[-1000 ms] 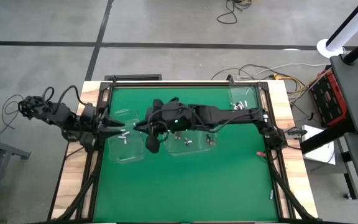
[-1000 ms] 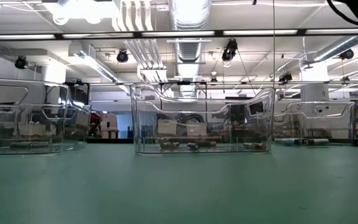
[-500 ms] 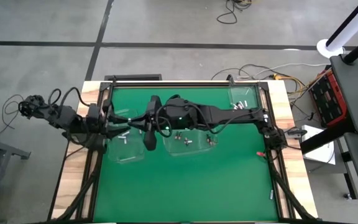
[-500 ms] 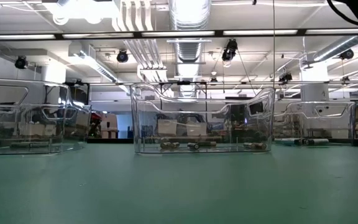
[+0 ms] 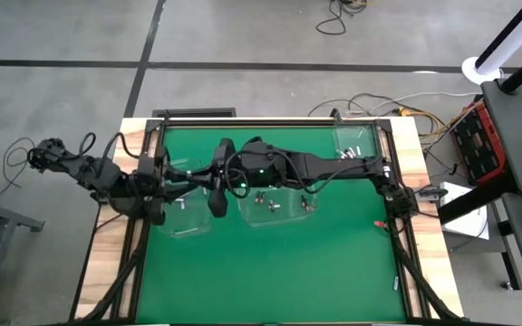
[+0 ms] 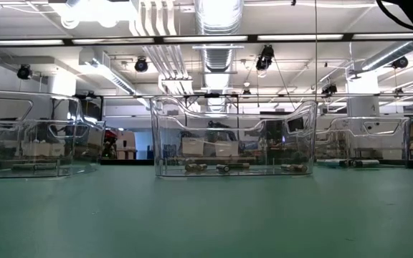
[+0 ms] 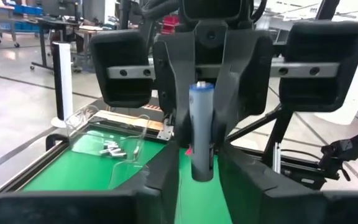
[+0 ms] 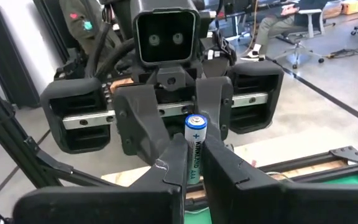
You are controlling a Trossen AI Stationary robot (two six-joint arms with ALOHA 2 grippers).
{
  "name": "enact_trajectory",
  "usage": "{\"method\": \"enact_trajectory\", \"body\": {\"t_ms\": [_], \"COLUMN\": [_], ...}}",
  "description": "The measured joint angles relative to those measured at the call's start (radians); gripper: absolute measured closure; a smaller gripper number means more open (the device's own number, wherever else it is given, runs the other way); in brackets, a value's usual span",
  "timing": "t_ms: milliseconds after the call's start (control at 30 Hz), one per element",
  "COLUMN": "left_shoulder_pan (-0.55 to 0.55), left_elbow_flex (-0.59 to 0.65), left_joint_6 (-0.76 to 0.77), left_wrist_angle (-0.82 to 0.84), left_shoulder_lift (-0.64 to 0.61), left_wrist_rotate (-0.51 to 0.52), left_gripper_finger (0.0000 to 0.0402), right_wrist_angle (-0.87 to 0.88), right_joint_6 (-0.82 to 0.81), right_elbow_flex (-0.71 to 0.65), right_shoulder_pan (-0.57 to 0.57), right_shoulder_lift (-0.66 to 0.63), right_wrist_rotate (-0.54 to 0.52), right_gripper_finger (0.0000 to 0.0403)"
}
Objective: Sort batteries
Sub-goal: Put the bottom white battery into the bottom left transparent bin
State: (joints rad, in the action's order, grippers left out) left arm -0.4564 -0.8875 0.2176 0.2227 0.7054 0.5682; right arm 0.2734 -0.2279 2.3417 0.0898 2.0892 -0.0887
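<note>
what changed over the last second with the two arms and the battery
The left tool and right tool closed the gap between them over the left bin and now meet face to face on one upright battery, both sets of fingers around it, a handover. The bins and the batteries lying in them stayed put.

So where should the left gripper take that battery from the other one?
Probably on the lower, plain end of the battery, which sticks out below the right gripper holding it. The left gripper should come head-on and close across its round sides.
</note>
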Motion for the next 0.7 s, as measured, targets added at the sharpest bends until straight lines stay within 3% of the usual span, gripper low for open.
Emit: {"method": "enact_trajectory", "body": {"t_ms": [233, 400, 567, 700], "left_shoulder_pan": [0.000, 0.000, -0.001, 0.001], "left_elbow_flex": [0.000, 0.000, 0.000, 0.000], "left_joint_6": [0.012, 0.025, 0.074, 0.165], "left_wrist_angle": [-0.003, 0.007, 0.084, 0.240], "left_shoulder_lift": [-0.010, -0.014, -0.032, -0.045], "left_wrist_rotate": [0.000, -0.001, 0.031, 0.077], "left_gripper_finger": [0.0384, 0.0387, 0.0389, 0.0389], "right_wrist_angle": [0.014, 0.018, 0.066, 0.105], "right_joint_6": [0.003, 0.004, 0.007, 0.019], "right_elbow_flex": [0.000, 0.000, 0.010, 0.010], "right_shoulder_pan": [0.000, 0.000, 0.000, 0.000], "right_shoulder_lift": [0.000, 0.000, -0.014, -0.079], "right_wrist_rotate": [0.001, 0.001, 0.006, 0.011], "right_gripper_finger": [0.0376, 0.0366, 0.0321, 0.0272]}}
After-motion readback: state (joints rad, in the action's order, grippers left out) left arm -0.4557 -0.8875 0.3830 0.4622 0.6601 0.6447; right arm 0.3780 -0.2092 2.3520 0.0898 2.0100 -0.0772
